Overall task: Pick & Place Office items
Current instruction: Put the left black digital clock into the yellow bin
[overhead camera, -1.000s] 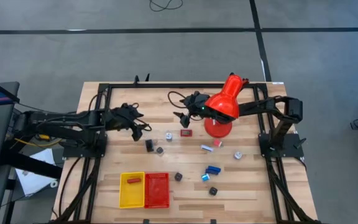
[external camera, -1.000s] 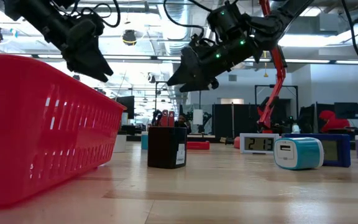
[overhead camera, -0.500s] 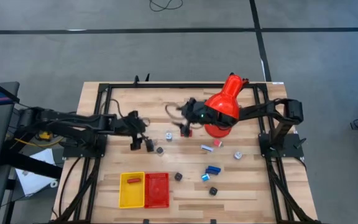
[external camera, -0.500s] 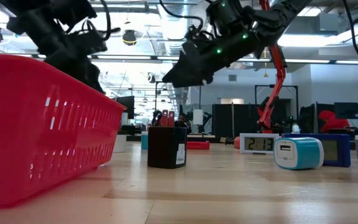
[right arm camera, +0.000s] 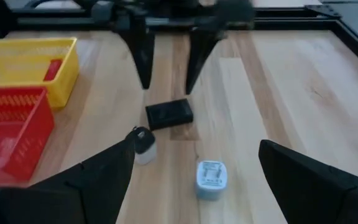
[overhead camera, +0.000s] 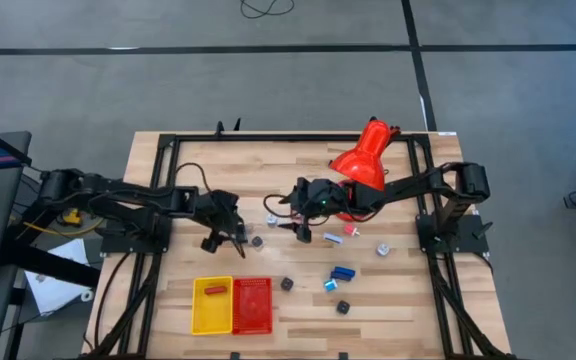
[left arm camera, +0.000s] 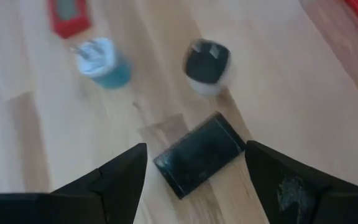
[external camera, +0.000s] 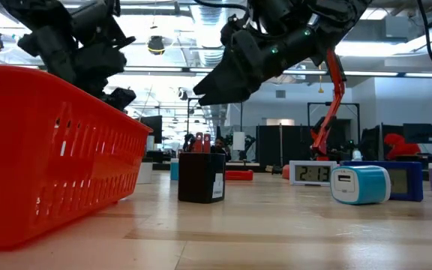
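Black and flat, a small rectangular block (left arm camera: pixel 199 152) lies on the wooden table (overhead camera: pixel 298 305), and we use it as our landmark. Our left gripper (left arm camera: pixel 194 163) hangs directly above it with fingers spread wide, one on either side, holding nothing. Just beside the block sit a round black-and-white adapter (left arm camera: pixel 207 65) and a pale blue charger plug (left arm camera: pixel 104 62); a red item (left arm camera: pixel 69 15) lies a little beyond them. Our right gripper (overhead camera: pixel 290 218) hovers across the plug from the block, fingers wide apart and empty. Nearer the table's front edge than the block rest a yellow tray (overhead camera: pixel 211 306) and a red tray (overhead camera: pixel 252 306). Behind the right gripper stands the red desk lamp (overhead camera: pixel 364 158).
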Action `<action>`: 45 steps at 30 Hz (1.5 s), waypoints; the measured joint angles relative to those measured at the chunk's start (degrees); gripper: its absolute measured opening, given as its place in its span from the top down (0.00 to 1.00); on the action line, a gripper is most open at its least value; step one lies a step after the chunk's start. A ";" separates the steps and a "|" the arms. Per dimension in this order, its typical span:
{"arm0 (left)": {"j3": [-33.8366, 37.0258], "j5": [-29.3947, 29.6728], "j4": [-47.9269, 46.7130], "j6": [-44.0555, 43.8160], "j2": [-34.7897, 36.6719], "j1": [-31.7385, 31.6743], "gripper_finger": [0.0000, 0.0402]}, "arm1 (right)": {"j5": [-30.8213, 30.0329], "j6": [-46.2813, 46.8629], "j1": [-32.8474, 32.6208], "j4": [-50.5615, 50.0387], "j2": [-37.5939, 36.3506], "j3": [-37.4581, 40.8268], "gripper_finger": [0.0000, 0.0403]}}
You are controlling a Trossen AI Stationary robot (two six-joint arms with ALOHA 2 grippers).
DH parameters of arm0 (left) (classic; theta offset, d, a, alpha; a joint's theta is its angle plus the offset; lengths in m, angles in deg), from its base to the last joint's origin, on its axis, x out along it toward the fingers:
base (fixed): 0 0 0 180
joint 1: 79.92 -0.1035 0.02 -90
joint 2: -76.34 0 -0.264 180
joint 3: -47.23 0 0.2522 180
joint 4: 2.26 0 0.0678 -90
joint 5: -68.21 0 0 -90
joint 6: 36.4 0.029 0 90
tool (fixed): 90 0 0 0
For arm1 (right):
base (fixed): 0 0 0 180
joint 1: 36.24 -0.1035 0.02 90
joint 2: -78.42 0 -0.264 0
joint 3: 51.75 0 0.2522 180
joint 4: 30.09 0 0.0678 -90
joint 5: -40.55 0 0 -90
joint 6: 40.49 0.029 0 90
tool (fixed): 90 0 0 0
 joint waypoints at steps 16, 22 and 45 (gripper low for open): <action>-0.85 -5.23 7.01 8.61 -9.17 -0.79 0.34 | 3.73 3.98 1.12 -0.68 0.00 -0.04 0.17; -0.91 -5.17 5.40 9.79 -12.65 -0.83 0.34 | 5.79 2.39 0.90 -1.43 0.02 -0.02 0.17; -0.97 -2.76 -4.91 3.62 -11.79 -1.16 0.37 | 5.88 2.18 -0.11 -1.66 0.02 -0.02 0.17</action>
